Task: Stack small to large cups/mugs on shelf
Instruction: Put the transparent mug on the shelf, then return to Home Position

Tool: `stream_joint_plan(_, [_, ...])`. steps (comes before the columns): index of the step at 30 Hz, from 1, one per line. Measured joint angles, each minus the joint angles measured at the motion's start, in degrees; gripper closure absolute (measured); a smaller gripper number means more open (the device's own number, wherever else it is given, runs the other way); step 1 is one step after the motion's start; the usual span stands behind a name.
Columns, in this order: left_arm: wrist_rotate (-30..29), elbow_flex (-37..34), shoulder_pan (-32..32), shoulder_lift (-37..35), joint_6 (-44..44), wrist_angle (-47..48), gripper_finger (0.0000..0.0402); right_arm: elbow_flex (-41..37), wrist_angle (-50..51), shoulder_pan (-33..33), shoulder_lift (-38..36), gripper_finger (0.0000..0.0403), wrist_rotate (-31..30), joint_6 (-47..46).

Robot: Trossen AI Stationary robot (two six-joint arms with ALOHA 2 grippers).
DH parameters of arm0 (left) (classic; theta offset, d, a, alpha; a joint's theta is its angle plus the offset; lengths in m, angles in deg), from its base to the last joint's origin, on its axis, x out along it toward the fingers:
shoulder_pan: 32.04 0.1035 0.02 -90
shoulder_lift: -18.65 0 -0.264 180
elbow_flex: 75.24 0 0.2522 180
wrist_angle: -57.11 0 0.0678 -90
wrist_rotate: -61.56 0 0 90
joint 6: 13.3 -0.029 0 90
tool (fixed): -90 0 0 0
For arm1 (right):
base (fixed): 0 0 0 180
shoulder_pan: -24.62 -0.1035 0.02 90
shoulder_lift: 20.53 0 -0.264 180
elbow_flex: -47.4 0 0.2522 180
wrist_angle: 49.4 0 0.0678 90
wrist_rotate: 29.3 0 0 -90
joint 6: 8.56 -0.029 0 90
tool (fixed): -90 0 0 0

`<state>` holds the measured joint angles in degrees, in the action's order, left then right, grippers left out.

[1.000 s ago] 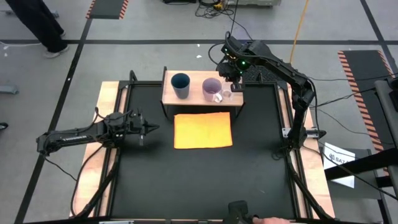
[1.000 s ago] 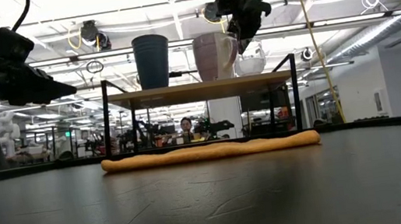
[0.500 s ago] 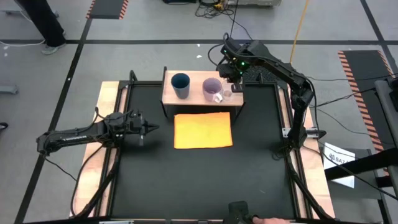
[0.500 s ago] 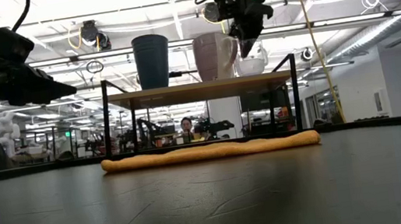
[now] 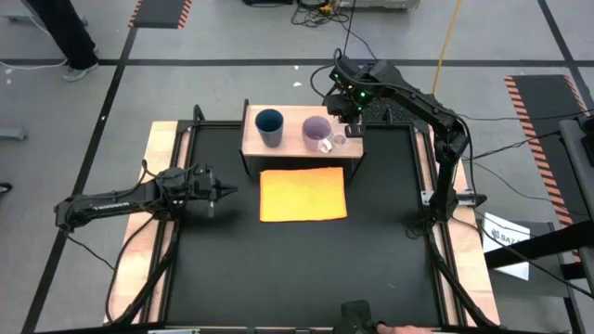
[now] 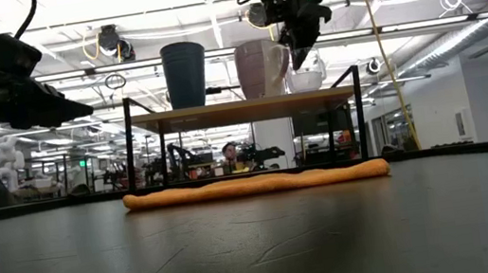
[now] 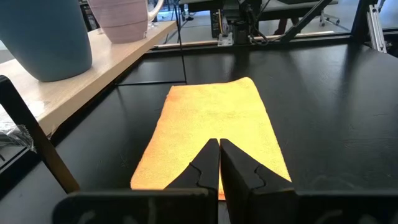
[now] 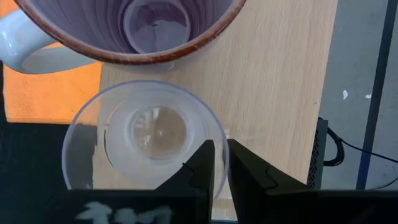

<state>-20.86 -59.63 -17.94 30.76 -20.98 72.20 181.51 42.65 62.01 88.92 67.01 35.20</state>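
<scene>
You have all 3 cups on the shelf in the upper centre of the high view: the dark blue tumbler toward its left, the lilac mug right of it, and the clear cup just beside the mug at the shelf's right end.

Your right end effector hangs directly above the clear cup. In its wrist view the 2 fingers stand narrow, with only a slim gap, straddling the far side of the cup's rim. They look slack on the rim, not clamped, though you cannot be sure from these views whether they touch it.

Your left end effector waits at the left of the surface, its fingers pressed together and holding nothing, pointing toward the orange sheet.

The risk now is in the lift. If a finger drags on the thin rim as you rise, the light clear cup could tip, or slide off the near edge of the shelf, since it sits close to that edge. It also sits close enough to the lilac mug that a sideways pull could knock the 2 together.
</scene>
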Motion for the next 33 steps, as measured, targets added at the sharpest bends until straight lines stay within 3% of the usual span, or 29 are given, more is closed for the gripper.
stream_joint_plan(14, [0.0,0.0,0.0,0.0,0.0,0.0,0.0385,0.0,0.1,0.0,-0.4,0.0324,0.2,-1.0])
stream_joint_plan(30, [0.0,0.0,0.0,0.0,0.3,-0.1,0.0385,0.1,0.6,-1.0,-4.8,0.0324,1.7,-2.4])
stream_joint_plan(33, [0.0,0.0,0.0,0.0,0.5,-0.2,0.0385,0.1,3.6,-1.5,-5.6,0.0342,1.6,-1.7])
